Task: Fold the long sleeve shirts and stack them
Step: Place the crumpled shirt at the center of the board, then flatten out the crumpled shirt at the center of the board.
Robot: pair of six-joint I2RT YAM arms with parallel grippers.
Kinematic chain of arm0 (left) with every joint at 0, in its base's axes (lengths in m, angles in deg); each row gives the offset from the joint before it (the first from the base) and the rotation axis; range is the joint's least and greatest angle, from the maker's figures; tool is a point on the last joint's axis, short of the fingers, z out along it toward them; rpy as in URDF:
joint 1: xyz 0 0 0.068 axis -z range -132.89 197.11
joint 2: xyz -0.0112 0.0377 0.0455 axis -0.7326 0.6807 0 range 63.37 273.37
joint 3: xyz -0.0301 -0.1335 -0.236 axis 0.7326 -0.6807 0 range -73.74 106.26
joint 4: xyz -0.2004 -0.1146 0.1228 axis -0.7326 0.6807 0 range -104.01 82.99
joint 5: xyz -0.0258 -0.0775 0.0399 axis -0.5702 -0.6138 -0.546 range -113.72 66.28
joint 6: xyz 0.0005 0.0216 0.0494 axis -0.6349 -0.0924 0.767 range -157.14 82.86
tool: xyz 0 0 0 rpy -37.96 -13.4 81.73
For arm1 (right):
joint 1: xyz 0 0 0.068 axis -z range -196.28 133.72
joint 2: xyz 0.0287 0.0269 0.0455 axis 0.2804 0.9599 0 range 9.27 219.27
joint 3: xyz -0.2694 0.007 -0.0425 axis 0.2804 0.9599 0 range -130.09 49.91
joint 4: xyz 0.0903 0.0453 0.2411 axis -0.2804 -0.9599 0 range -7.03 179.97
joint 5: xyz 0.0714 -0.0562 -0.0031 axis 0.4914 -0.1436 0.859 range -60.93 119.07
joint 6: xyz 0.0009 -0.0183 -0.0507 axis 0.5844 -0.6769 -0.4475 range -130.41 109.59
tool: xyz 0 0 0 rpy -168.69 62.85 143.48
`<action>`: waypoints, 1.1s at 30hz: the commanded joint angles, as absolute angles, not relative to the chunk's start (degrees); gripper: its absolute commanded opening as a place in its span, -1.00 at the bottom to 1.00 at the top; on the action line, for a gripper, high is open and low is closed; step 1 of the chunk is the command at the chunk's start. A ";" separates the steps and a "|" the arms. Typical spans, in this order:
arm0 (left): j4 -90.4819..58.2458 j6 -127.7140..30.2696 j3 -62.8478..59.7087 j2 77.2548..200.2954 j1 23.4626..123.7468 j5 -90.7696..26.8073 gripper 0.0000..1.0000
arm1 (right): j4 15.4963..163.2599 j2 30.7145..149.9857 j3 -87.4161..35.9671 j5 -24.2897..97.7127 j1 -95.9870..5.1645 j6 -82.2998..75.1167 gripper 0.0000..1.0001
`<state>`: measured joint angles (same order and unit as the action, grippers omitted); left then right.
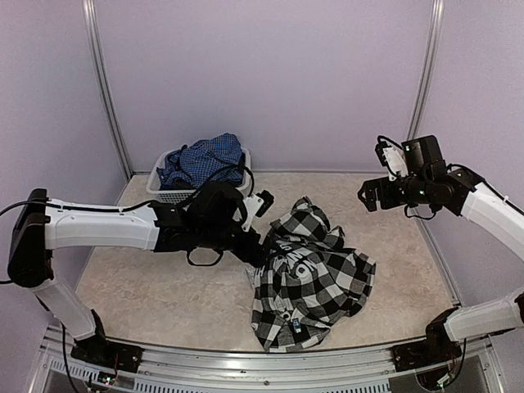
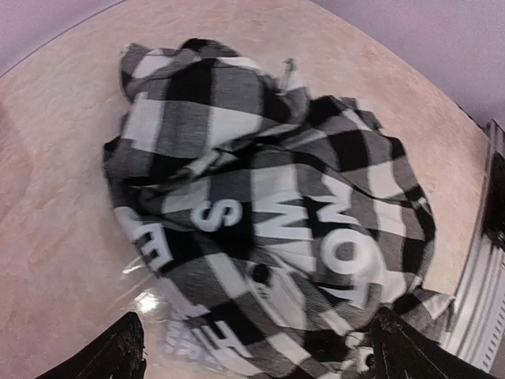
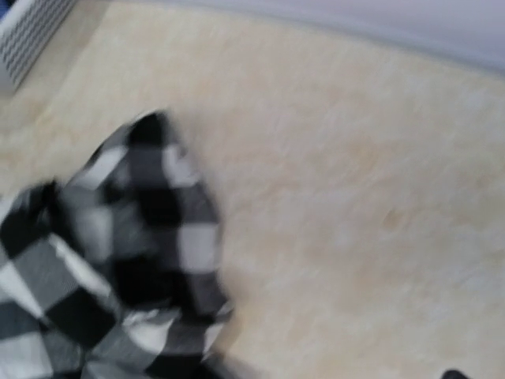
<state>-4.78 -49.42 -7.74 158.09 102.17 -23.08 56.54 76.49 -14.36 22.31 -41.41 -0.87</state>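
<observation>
flattening step i'd say: black-and-white check shirt [image 1: 307, 274] is a crumpled heap. left claw [image 1: 255, 242] wide at its left edge, right claw [image 1: 366, 195] open off to its right. next, pinch a hem, pull flat.

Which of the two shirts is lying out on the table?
The black-and-white checked shirt with white letters, crumpled in the middle. The blue shirt is heaped in the white basket at the back.

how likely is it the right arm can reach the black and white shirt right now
Probably yes. The right hand hovers over the table to the right of the black-and-white shirt, nothing between them; the left hand is at the shirt's left edge, out of that path.
</observation>
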 commanded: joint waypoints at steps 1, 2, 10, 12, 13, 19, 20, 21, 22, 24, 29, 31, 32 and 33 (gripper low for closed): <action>-8.30 -41.80 -10.06 154.65 113.93 -28.67 0.88 | 58.63 77.02 -11.28 27.14 -41.85 0.64 0.99; -6.57 -40.67 -8.75 155.85 116.24 -28.50 0.87 | 58.94 77.27 -11.04 27.44 -41.82 0.87 0.99; 4.16 -33.33 10.13 174.59 126.13 -28.53 0.81 | 60.16 79.11 -10.77 28.91 -39.07 0.38 0.99; 6.97 -31.20 14.41 178.52 126.96 -27.44 0.82 | 60.24 79.10 -10.97 31.73 -37.55 0.39 0.99; 8.96 -30.38 16.66 180.68 126.99 -26.70 0.81 | 60.47 78.94 -11.00 32.60 -37.21 0.48 0.99; 13.81 -27.02 22.82 188.86 127.08 -29.12 0.80 | 61.06 77.99 -10.34 33.76 -36.94 0.58 0.99; 13.92 -27.02 23.10 189.59 127.06 -28.78 0.80 | 61.04 77.80 -10.10 33.66 -36.93 0.58 0.99; 13.81 -27.10 23.24 190.04 127.08 -27.56 0.78 | 61.08 77.59 -9.91 33.88 -36.86 0.58 0.99; 13.77 -27.24 23.16 190.78 127.09 -26.14 0.78 | 61.32 77.30 -9.72 34.35 -36.85 0.58 0.99; 13.33 -27.21 22.85 191.66 127.00 -22.59 0.75 | 61.73 76.73 -9.10 35.61 -36.85 0.59 0.99; 12.83 -27.59 22.24 192.34 126.35 -22.54 0.30 | 62.11 76.16 -8.12 36.22 -36.85 0.66 0.99; 13.18 -27.53 21.20 191.58 126.18 -23.02 -0.04 | 62.03 75.96 -7.65 35.96 -36.85 0.76 0.99; 13.18 -27.53 20.27 190.27 125.90 -23.14 -0.24 | 61.84 75.83 -7.36 35.89 -36.81 0.86 0.99; 12.90 -27.78 19.12 189.16 125.26 -23.33 -0.46 | 61.77 75.82 -7.20 35.80 -36.88 0.97 0.99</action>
<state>12.38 -27.75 21.31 191.37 126.63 -23.40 61.22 77.23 -8.66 35.44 -37.15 0.16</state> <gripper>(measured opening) 0.418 0.995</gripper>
